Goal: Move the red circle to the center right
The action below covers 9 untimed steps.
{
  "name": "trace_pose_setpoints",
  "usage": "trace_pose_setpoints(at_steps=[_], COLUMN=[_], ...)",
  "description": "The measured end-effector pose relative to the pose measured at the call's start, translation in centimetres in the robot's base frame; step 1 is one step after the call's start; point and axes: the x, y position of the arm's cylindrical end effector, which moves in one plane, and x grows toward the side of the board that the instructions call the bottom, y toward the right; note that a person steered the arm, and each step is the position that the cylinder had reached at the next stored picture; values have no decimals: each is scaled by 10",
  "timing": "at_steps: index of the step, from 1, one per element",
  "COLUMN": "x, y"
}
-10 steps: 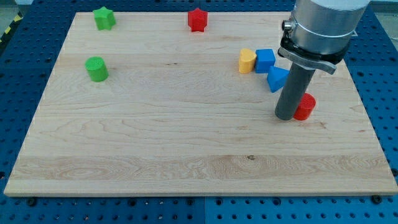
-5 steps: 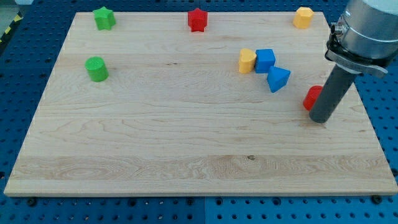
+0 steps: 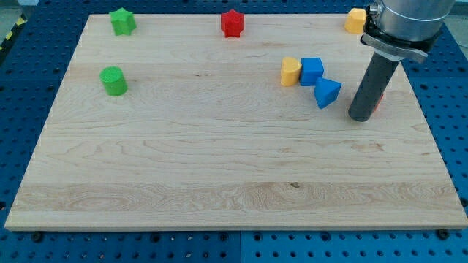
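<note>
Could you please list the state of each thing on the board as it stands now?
Red circle: almost hidden behind my tip, centre right.
Blue cube: touching yellow heart.
Blue triangle: beside cube.
Red star, green star, green cylinder, yellow block: standing alone.

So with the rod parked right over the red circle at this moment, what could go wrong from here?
1. The red circle is almost wholly hidden behind the rod; my tip sits at its left, so contact cannot be checked and the block may slip off sideways.
2. The blue triangle lies just to the tip's left; a leftward sweep could knock it into the blue square and yellow heart.
3. The board's right edge is near; a hard push could overshoot.
</note>
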Motion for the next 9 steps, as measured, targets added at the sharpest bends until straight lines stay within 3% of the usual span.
trace_pose_setpoints(at_steps=[3,7,9], x=[-30,-20,-18], y=[-34,13,-35])
